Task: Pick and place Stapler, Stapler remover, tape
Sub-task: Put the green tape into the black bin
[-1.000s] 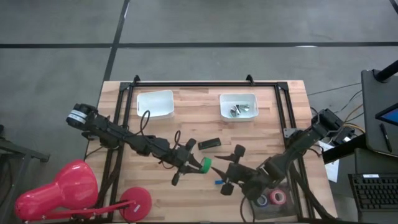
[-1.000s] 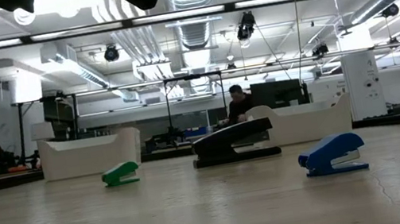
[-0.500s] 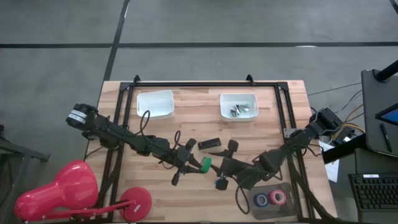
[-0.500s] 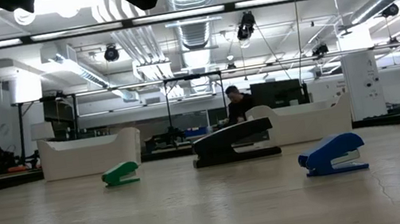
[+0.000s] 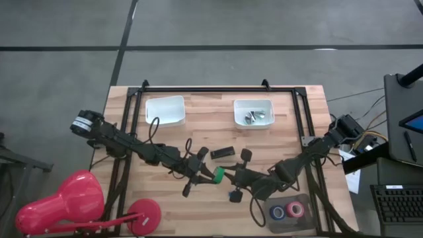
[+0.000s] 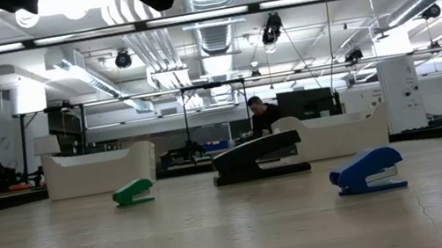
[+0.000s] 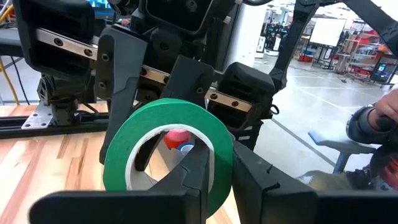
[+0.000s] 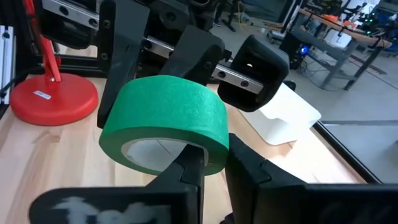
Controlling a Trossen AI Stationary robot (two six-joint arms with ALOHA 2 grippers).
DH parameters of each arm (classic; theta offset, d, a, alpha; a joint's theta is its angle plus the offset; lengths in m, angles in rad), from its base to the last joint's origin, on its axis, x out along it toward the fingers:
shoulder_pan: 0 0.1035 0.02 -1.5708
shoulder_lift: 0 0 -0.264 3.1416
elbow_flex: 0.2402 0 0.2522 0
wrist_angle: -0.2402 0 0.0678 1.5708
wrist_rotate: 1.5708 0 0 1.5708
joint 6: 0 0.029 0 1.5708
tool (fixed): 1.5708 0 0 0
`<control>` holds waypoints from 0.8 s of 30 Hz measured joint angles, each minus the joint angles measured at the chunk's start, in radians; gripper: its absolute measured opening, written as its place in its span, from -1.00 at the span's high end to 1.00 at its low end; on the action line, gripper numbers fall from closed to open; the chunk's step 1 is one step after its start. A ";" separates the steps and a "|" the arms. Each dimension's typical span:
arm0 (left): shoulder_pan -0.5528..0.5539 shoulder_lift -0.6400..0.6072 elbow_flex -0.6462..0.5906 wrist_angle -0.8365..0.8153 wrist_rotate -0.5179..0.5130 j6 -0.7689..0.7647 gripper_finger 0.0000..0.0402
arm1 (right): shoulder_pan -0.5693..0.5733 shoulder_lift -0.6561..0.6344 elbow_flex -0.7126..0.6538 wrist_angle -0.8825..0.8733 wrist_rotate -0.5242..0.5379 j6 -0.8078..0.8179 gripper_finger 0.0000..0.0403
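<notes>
High view: a green tape point(image 5: 218, 175) roll is held above mid-table, between the left gripper point(image 5: 206, 170) and the right gripper point(image 5: 232, 176), which meet at it. The stapler point(image 5: 222, 153) lies just beyond.

Low view: the stapler point(image 6: 259, 157), two small removers and two white bins are seen on the table.

Left wrist view: the tape's point(image 7: 168, 149) band is pinched by the fingers, one inside the ring.

Right wrist view: the tape point(image 8: 165, 122) wall is likewise pinched. The roll is judged light, stiff and smooth-edged; it is best taken through the ring wall.

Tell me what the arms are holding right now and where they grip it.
Both hold the green tape roll: the left pincer and right pincer each pinch its band, one finger inside the ring.
</notes>
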 joint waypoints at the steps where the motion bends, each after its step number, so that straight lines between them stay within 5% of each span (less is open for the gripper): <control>1: 0.000 0.000 0.000 0.000 0.000 0.000 0.75 | 0.000 0.000 0.000 0.000 0.000 -0.004 0.84; 14: 0.000 0.000 -0.002 -0.001 0.000 0.000 0.50 | 0.002 -0.050 0.000 -0.103 -0.010 0.042 0.84; 24: -0.001 0.000 -0.013 -0.003 -0.016 -0.002 0.40 | 0.073 -0.186 0.001 -0.565 -0.166 0.458 0.82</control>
